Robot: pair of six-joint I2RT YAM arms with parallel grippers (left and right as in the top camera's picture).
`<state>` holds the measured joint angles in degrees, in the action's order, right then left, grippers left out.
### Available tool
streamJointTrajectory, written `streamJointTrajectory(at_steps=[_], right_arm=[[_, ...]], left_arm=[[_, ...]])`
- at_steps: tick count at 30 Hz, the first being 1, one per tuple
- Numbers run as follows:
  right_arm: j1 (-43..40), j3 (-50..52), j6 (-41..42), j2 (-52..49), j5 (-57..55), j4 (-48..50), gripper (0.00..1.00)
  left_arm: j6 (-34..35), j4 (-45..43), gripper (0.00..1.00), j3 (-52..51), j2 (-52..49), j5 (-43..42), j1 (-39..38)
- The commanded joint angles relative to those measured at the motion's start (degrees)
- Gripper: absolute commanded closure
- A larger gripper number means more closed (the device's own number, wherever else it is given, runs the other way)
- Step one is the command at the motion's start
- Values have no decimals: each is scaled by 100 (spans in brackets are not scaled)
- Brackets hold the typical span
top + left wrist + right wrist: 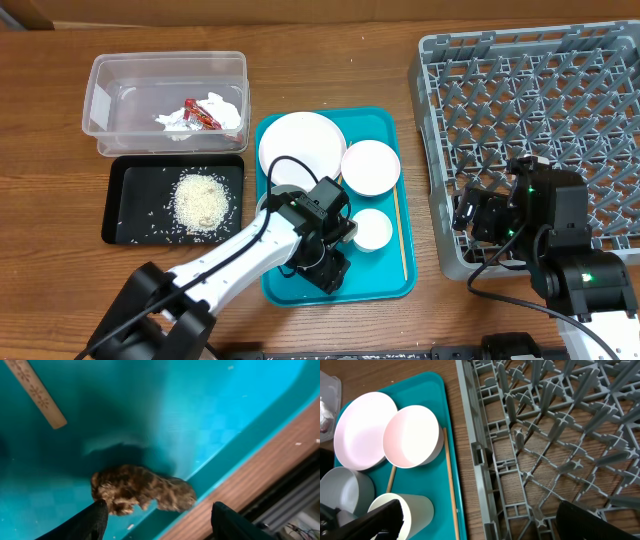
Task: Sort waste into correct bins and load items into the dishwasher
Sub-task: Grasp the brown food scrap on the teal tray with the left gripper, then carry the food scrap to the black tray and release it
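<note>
My left gripper (335, 268) (157, 521) is open, low over the front of the teal tray, with a finger on each side of the small brown food scrap (142, 494). A chopstick end (37, 392) lies behind the scrap. The plate (300, 148) (362, 430), a bowl (371, 167) (412, 435), a second bowl (345, 492) and the cup (372, 230) (415, 507) sit on the tray. A chopstick (399, 235) (451, 480) lies along the tray's right side. My right gripper (480, 215) (485, 525) is open and empty over the left edge of the grey dish rack (530, 100) (560, 435).
The clear tub (110, 85) at the back left holds the white napkin (220, 110) and the red wrapper (200, 113). The black tray (130, 190) in front of it holds a pile of rice (203, 200). The teal tray (385, 285) lies between the black tray and the rack.
</note>
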<state>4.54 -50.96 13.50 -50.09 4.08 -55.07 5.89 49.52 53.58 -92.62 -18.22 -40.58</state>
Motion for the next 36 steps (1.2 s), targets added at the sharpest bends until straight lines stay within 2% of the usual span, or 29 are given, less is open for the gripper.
streamJointTrajectory(at_steps=[1,4,11,13,15,20,21,25,28,36], right_arm=[[-11,-166,7,50,-9,24,0],[-11,-166,7,50,-9,24,0],[-11,-166,7,50,-9,26,0],[-11,-166,7,50,-9,26,0],[-11,-166,4,50,-11,26,0],[-11,-166,7,50,-9,26,0],[-11,-166,7,50,-9,24,0],[-11,-166,7,50,-11,24,0],[-11,-166,7,50,-11,24,0],[-11,-166,7,50,-11,24,0]], left_arm=[[105,-57,32,-87,-273,284,-105],[345,-74,32,-87,-468,560,-125],[361,-61,32,-87,-673,616,-125],[358,-59,37,-87,-673,616,-125],[358,-52,47,-87,-673,616,-122],[361,-44,78,-87,-673,616,-122],[361,-37,81,-87,-673,616,-120],[463,11,89,-13,-667,643,-105],[466,212,90,238,-588,704,-103],[597,1029,93,1314,289,1884,-50]])
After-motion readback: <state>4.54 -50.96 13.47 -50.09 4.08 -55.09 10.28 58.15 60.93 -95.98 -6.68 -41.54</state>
